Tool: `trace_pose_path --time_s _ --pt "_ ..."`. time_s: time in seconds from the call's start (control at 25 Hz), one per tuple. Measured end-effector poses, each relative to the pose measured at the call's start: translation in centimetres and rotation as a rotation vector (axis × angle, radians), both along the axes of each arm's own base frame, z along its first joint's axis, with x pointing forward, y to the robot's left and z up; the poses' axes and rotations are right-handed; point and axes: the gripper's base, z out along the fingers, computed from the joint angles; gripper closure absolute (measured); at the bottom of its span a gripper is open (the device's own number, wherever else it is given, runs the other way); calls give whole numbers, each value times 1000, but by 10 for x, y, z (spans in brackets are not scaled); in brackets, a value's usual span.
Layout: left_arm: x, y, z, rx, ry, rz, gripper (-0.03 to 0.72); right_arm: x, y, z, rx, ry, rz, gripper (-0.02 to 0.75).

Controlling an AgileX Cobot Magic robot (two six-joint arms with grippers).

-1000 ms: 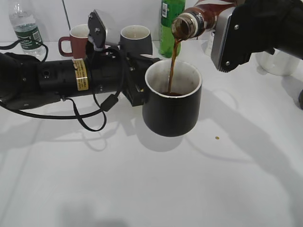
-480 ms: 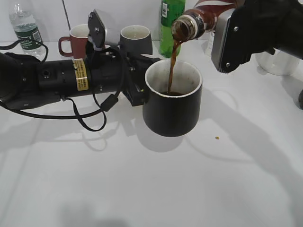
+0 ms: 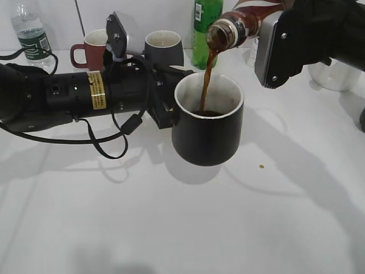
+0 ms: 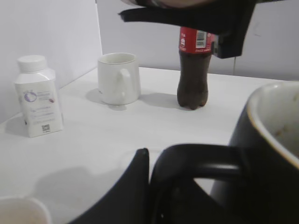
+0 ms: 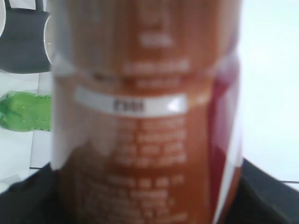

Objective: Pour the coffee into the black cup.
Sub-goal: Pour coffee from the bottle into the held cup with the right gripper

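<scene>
The black cup (image 3: 206, 134), glossy with a white inside, hangs a little above the white table. My left gripper (image 3: 168, 105) is shut on the cup's handle (image 4: 196, 154). My right gripper (image 3: 274, 43) is shut on the coffee bottle (image 3: 236, 24), tipped mouth-down over the cup. A brown stream (image 3: 206, 80) runs from the bottle's mouth into the cup, where dark liquid lies at the bottom. The bottle's brown label (image 5: 145, 121) fills the right wrist view, blurred. The right fingertips are hidden by the bottle.
Behind the cup stand a maroon mug (image 3: 91, 47), a dark grey mug (image 3: 162, 47) and a green bottle (image 3: 205, 31). A water bottle (image 3: 28, 31) stands at the far left. The left wrist view shows a white bottle (image 4: 38, 102), a white mug (image 4: 119, 78) and a cola bottle (image 4: 193, 70).
The coffee keeps streaming into the cup. Neither arm nor the cup has visibly moved.
</scene>
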Motion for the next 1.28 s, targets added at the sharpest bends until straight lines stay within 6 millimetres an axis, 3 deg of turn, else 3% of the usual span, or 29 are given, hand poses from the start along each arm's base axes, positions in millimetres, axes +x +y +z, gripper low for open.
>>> trace_pose_path --time_s 1.28 --pt "-2 -1 -1 16 -8 -27 647 0 0 1 -35 -33 2 209"
